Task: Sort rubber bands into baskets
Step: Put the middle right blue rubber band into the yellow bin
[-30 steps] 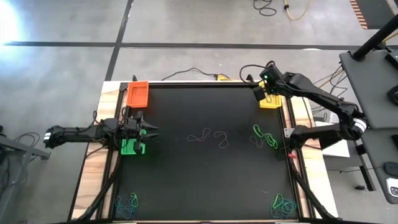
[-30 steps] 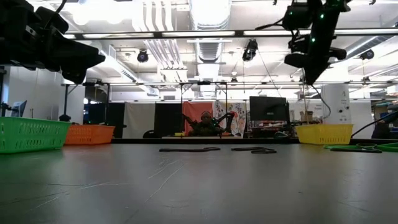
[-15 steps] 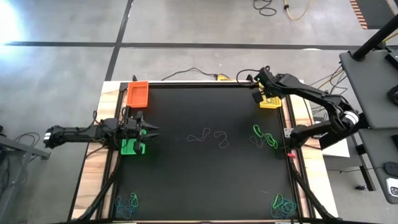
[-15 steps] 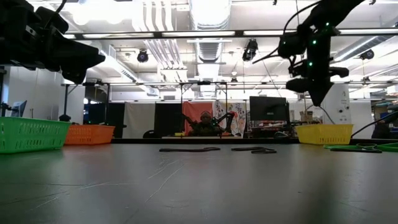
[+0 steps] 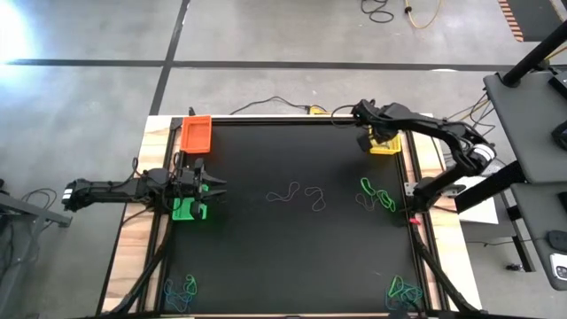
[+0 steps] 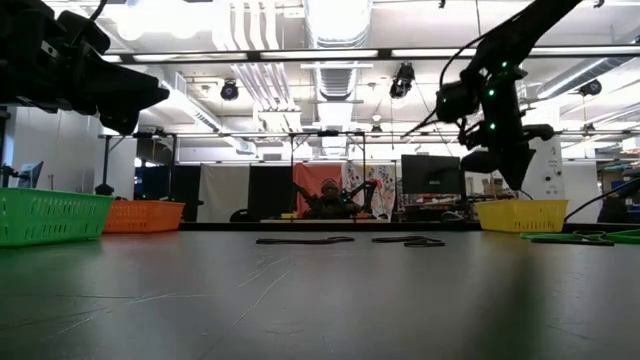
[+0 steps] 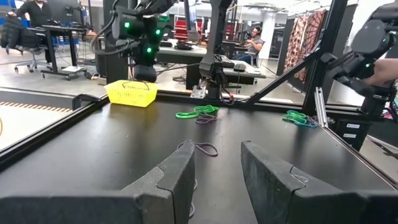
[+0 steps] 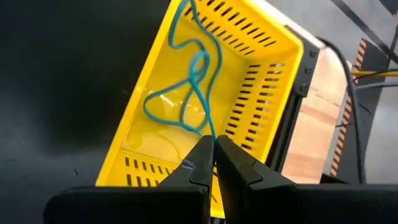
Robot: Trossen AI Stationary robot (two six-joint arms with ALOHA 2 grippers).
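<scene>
Since a moment ago, only the right arm has been moving, swinging across by the yellow basket (image 5: 384,144), while the left arm has been staying put. Going from left to right: the orange basket (image 5: 196,134) is sitting at the far corner and looks empty. The left gripper (image 5: 211,185) is hovering just beside the green basket (image 5: 188,209) with its fingers (image 7: 176,180) partly spread, pinching nothing. Loose rubber bands (image 5: 298,194) are lying in the middle of the mat, and more are piled on the near side (image 5: 181,289). The right gripper (image 8: 213,155) is hanging over the yellow basket with its fingers pressed together on a blue rubber band (image 8: 192,84), which is dangling into the basket. These bands look very light, soft and floppy, so pinching one thin strand is probably best.
</scene>
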